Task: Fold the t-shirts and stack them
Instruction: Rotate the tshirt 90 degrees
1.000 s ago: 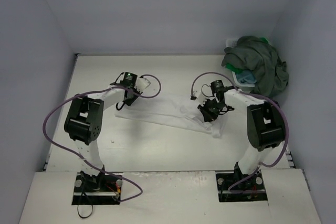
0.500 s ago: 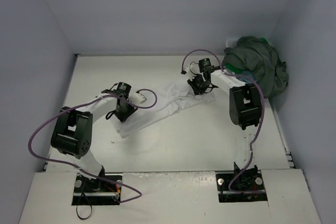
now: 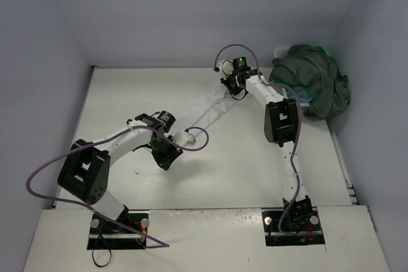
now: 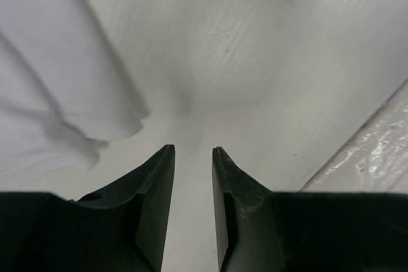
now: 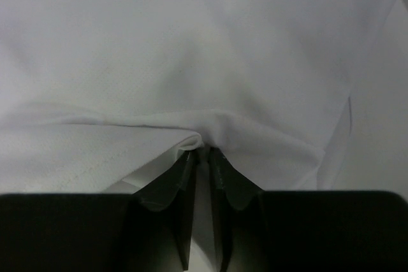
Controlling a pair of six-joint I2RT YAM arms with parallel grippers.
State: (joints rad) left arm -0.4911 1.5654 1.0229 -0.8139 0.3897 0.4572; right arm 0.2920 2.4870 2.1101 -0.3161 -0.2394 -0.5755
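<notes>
A white t-shirt (image 3: 207,111) lies pulled into a narrow diagonal strip on the table, from the far middle down toward the left arm. My right gripper (image 3: 234,86) is at its far end. In the right wrist view the jaws (image 5: 203,151) are nearly together, and a raised fold of the white cloth (image 5: 191,42) is pinched at their tips. My left gripper (image 3: 167,157) hovers over bare table by the shirt's near end. Its jaws (image 4: 191,150) stand slightly apart with nothing between them, and the shirt's edge (image 4: 57,81) lies to the upper left.
More shirts are piled at the far right against the wall. A dark olive-grey one (image 3: 315,78) lies on top, with green (image 3: 285,83) and light blue (image 3: 299,97) showing beneath. A white basket (image 3: 280,51) peeks out behind the pile. The table's edge strip (image 4: 376,157) shows in the left wrist view.
The right gripper has carried its end of the white shirt toward the far wall, and its jaws have begun to part. The left gripper has moved nearer and right, off the cloth.
</notes>
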